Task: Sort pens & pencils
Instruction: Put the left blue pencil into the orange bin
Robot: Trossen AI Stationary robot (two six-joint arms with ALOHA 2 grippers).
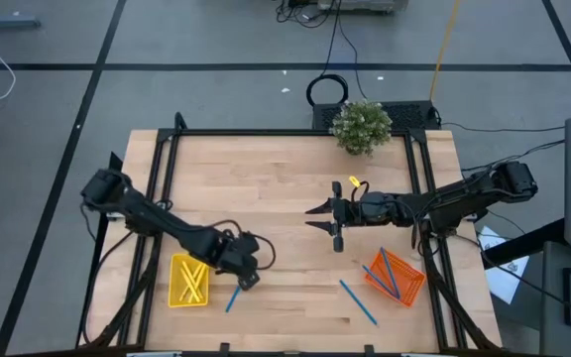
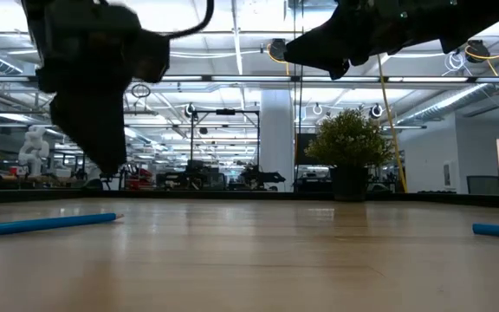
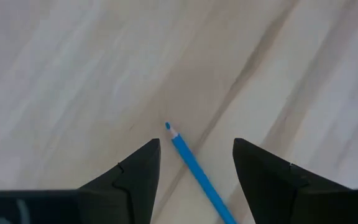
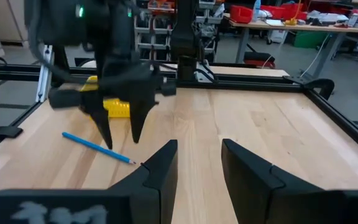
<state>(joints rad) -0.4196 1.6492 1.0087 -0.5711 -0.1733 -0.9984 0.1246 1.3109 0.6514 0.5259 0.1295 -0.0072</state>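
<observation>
One blue pen [image 1: 233,297] lies flat on the wood near the table's near edge, just right of the yellow basket [image 1: 171,295]. My left gripper [image 3: 196,149] hangs above it, pointing down and open. Its fingers stand on either side of the pen's tip end [image 3: 180,145] without touching it. A second loose pen [image 1: 358,300] lies left of the orange basket [image 1: 411,290], which holds two pens. Yellow pencils [image 1: 192,280] lie in the yellow basket. My right gripper [image 1: 313,219] is open above the table's middle, pointing left and holding nothing.
A potted plant [image 1: 362,124] stands at the far edge. A black frame rail [image 1: 285,133] runs round the table. Bare wood lies between the two baskets and across the far half. From the right wrist view the left gripper [image 4: 120,118] stands over the pen [image 4: 98,147].
</observation>
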